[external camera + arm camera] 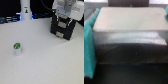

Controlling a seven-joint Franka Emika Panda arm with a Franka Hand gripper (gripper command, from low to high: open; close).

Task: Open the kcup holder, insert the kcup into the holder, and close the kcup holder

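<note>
The kcup holder (63, 30) is a black box at the far right of the exterior view. Its drawer fronts look flush. My gripper (62, 18) hangs right over its top. In the wrist view the holder's glossy top and dark front (128, 54) fill the frame. My gripper (127, 42) is open, with one teal finger (88, 47) at each side edge and the holder in view between them. The kcup (17, 48), a small white pod with a green top, stands alone on the white table at the exterior view's left, far from the gripper.
The white column of a robot base stands at the back left of the exterior view, in front of dark equipment (7, 19). The white tabletop (45, 60) stretches between the kcup and the holder.
</note>
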